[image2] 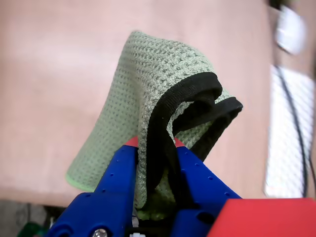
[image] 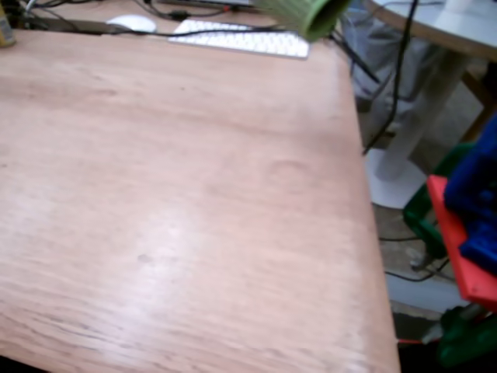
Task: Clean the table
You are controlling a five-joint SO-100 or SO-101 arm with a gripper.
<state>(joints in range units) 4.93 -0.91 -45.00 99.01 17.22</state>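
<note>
The table is a wide light-brown wooden top that fills most of the fixed view, and its surface is bare. In the wrist view my blue gripper is shut on a folded green waffle-weave cloth with black trim. The cloth hangs above the table. In the fixed view only a bit of the cloth shows, at the top edge over the table's far right corner. The fingers themselves are out of that frame.
A white keyboard and a white mouse lie at the far edge, with cables around them. Right of the table stand a white pedestal table and the arm's blue and red parts. The table's right edge drops to the floor.
</note>
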